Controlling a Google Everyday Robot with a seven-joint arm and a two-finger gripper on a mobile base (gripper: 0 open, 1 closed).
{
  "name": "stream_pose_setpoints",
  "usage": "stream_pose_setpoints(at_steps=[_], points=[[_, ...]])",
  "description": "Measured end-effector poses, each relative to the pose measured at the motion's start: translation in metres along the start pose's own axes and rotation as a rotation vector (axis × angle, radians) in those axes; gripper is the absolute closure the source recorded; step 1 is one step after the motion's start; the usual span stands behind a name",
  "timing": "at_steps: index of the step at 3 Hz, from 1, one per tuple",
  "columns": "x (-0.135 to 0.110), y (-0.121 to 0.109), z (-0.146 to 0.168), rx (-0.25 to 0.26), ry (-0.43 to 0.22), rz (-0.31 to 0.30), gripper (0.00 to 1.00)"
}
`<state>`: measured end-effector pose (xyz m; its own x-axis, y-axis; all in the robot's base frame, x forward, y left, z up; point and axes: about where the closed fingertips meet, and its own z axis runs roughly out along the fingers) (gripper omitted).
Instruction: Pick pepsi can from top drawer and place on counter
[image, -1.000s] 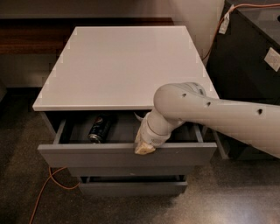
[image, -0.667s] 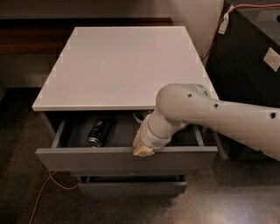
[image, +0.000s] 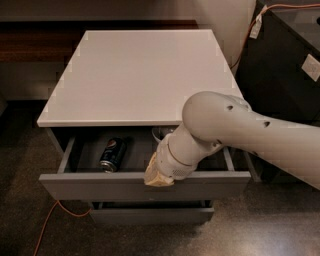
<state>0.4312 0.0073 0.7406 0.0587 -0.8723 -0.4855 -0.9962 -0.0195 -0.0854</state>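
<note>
My gripper is at the near lip of the top drawer, grip state can't tell tbh. Pepsi can lies inside, to its left. Imo: shift left, dip in, grab the can mid-body.

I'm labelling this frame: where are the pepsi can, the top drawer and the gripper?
pepsi can (image: 112, 154), camera view, logo side.
top drawer (image: 90, 186), camera view, grey front panel.
gripper (image: 158, 178), camera view, tip at the drawer's front edge.
</note>
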Motion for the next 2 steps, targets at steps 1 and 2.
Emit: stream_pose_setpoints(at_steps=[1,2], points=[[-0.007,0.007,-0.01,0.003,-0.018,0.002,1.0],[-0.005,-0.003,-0.018,0.019,-0.02,0.017,1.0]])
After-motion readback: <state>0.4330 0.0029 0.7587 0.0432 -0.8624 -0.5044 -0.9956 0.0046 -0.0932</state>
